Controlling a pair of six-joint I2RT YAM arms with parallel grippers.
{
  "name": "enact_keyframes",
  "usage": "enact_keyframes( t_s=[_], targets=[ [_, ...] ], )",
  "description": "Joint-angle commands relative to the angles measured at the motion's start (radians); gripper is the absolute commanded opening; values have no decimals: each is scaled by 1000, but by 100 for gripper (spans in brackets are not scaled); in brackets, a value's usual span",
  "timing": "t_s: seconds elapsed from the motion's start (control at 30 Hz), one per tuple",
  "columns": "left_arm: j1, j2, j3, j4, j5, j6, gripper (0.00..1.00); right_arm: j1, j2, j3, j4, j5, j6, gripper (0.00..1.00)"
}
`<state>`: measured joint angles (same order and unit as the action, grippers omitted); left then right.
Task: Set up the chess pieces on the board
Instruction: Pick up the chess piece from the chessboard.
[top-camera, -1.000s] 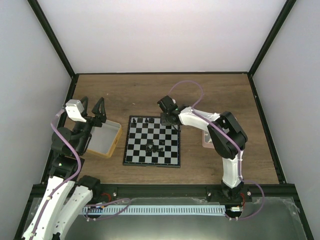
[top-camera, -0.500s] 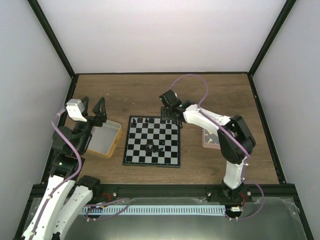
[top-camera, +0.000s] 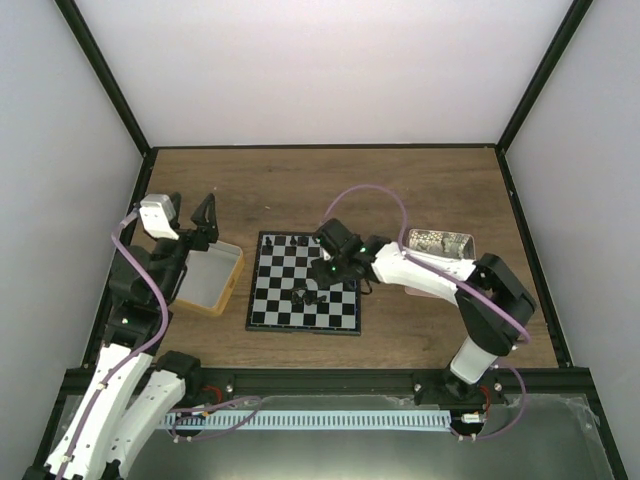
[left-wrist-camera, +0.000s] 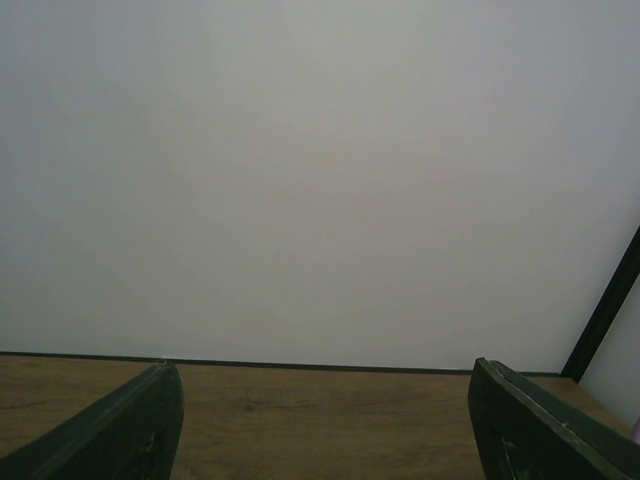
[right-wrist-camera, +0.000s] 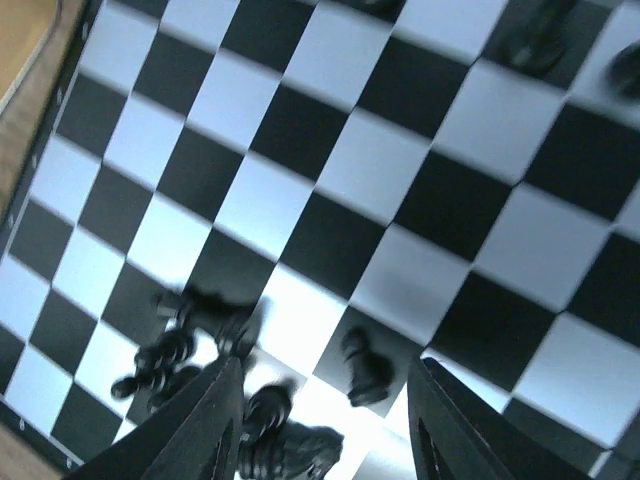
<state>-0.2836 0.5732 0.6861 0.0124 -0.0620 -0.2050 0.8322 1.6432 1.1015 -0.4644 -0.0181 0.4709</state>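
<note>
Top view: my right gripper (top-camera: 328, 275) has swung back from the board's (top-camera: 275, 305) far edge to its centre, just above the heaped chess pieces (top-camera: 310, 296). My left gripper (top-camera: 192, 222) hangs left of the board.

Left wrist view: jaws wide, empty.

Right wrist view: jaws spread, empty, several black pieces (right-wrist-camera: 365, 372) below them. I judge another pick comes next.

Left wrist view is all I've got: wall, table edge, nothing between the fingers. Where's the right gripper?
Observer: The right gripper is over the board, near its middle, jaws open.
Operator: Holding anything?
Observer: No. In the right wrist view one upright piece shows between its fingers, touching neither.
Operator: Other pieces?
Observer: A heap of toppled pieces lies mid-board, and a few standing pieces line the far edge.
</note>
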Motion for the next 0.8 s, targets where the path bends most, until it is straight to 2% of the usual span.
enact_keyframes(
  t_s=[0.0, 0.37, 0.77],
  targets=[
    [6, -1, 26, 3, 10, 4, 80, 41, 22, -12, -22, -22, -45, 47],
    [6, 9, 26, 1, 13, 7, 80, 51, 105, -3, -37, 29, -111, 38],
    [6, 20, 29, -6, 0, 10, 80, 53, 119, -36, 3, 37, -167, 30]
  ],
)
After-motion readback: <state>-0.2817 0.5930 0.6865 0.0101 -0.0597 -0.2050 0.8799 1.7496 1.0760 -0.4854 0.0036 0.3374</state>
